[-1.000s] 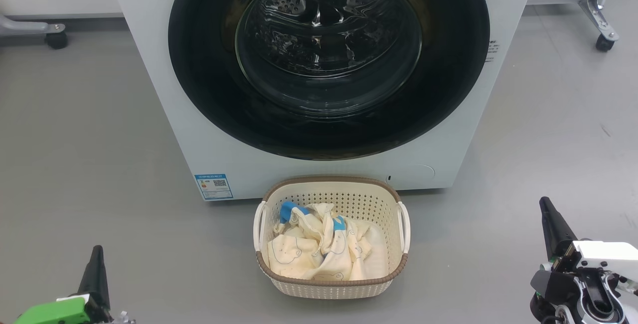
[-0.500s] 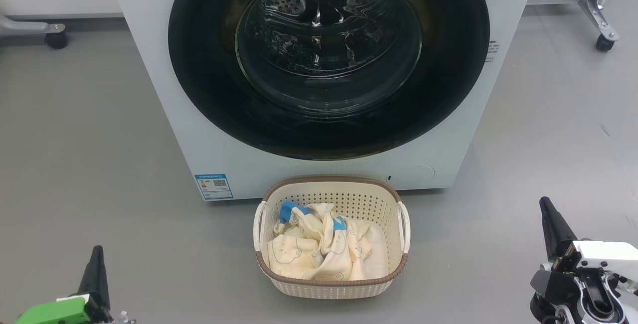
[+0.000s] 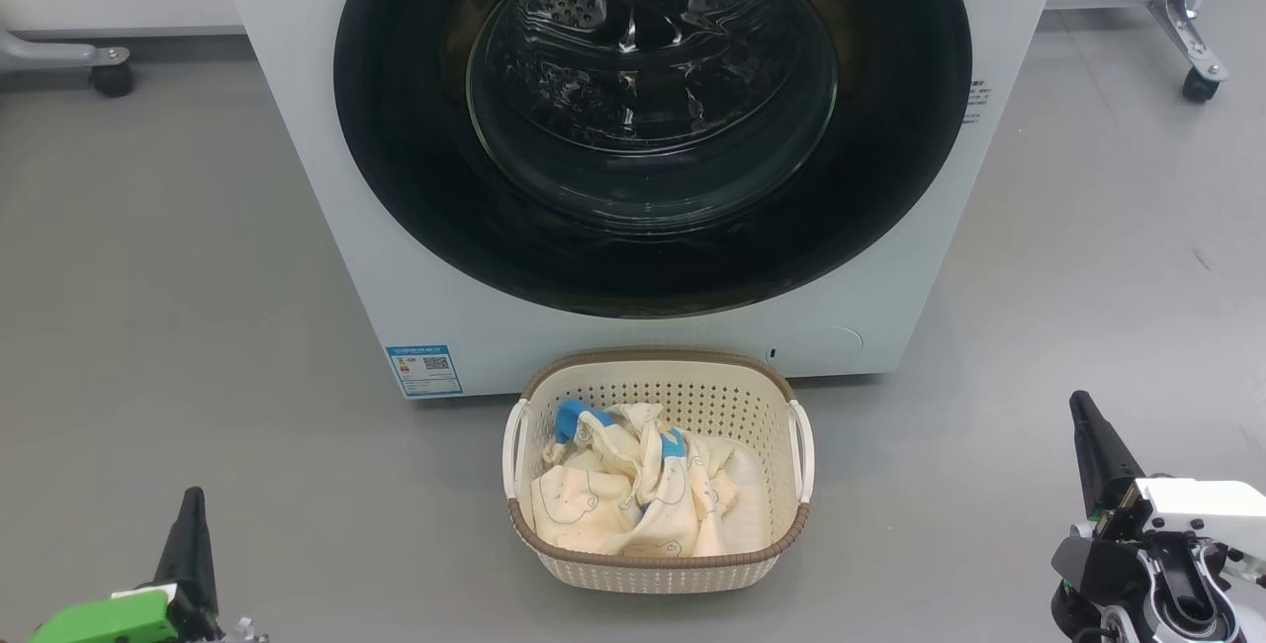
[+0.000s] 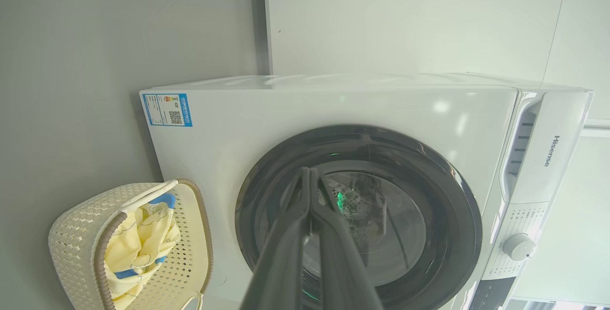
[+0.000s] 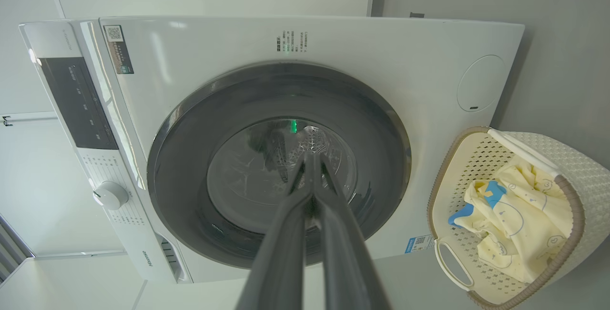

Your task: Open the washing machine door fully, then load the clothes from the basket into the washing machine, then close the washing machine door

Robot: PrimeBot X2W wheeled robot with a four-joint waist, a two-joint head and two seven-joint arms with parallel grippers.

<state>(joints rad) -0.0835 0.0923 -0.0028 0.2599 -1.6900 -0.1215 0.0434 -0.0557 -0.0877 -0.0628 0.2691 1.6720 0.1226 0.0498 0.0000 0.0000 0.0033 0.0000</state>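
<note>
The white washing machine [image 3: 316,178] stands ahead, its round black-rimmed door [image 3: 415,208] lying flat against the front, closed. Right in front of it on the floor sits the cream basket [image 3: 658,569] holding the cream, blue-trimmed clothes [image 3: 643,500]. My left gripper [image 3: 191,497] is low at the left and my right gripper [image 3: 1078,401] low at the right, both shut with nothing in them and well back from the machine. In the left wrist view the shut gripper [image 4: 307,170] points at the door [image 4: 448,214]. The right wrist view has the shut gripper [image 5: 309,155] before the door [image 5: 190,157], with the basket [image 5: 569,191] alongside.
Grey floor [image 3: 148,277] lies on both sides of the machine. A wheeled metal leg [image 3: 1192,59] stands at the far right and another castor [image 3: 111,79] at the far left. The machine's control panel with its knob [image 5: 110,194] runs along its top front.
</note>
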